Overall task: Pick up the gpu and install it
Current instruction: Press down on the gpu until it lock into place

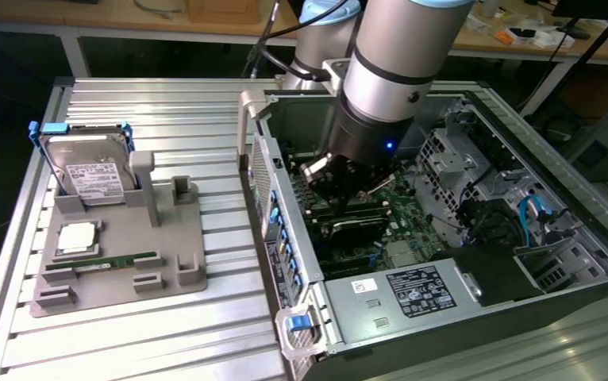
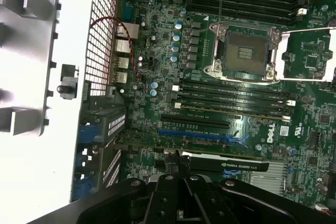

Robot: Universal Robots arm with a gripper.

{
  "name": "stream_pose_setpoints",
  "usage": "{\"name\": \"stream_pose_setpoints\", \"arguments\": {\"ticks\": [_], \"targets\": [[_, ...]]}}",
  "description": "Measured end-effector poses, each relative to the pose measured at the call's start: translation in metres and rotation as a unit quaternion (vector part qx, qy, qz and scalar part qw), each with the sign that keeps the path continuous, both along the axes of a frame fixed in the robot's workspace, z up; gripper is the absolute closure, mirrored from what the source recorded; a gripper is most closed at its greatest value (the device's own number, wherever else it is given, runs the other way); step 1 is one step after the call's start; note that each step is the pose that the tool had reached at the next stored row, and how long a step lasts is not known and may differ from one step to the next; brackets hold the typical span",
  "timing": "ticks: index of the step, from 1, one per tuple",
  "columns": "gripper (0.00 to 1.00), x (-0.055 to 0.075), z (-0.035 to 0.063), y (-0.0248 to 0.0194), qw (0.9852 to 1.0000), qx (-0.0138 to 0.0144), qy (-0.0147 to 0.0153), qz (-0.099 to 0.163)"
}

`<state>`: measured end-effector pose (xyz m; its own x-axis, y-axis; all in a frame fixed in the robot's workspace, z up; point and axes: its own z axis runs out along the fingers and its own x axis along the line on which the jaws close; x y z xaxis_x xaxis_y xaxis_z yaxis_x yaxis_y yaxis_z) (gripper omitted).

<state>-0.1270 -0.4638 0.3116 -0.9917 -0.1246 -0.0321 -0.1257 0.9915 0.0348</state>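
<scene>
In the case — dark gpu point(image 2: 226, 164), upright

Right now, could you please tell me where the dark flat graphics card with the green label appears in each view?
Exterior view: the dark flat graphics card sits inside the open computer case, on the green motherboard, just below the pincer.
Wrist view: the card lies edge-on right beyond the pincer, next to the blue slot.
Shared landmark: the green motherboard.
</scene>
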Motion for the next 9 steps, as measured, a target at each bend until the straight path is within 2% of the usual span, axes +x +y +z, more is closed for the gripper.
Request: {"name": "stream_pose_setpoints", "arguments": {"ticks": [9], "targets": [[0.89, 0.0001, 0.0006, 0.0001, 1.0000, -0.0004, -0.0001, 0.000]]}}
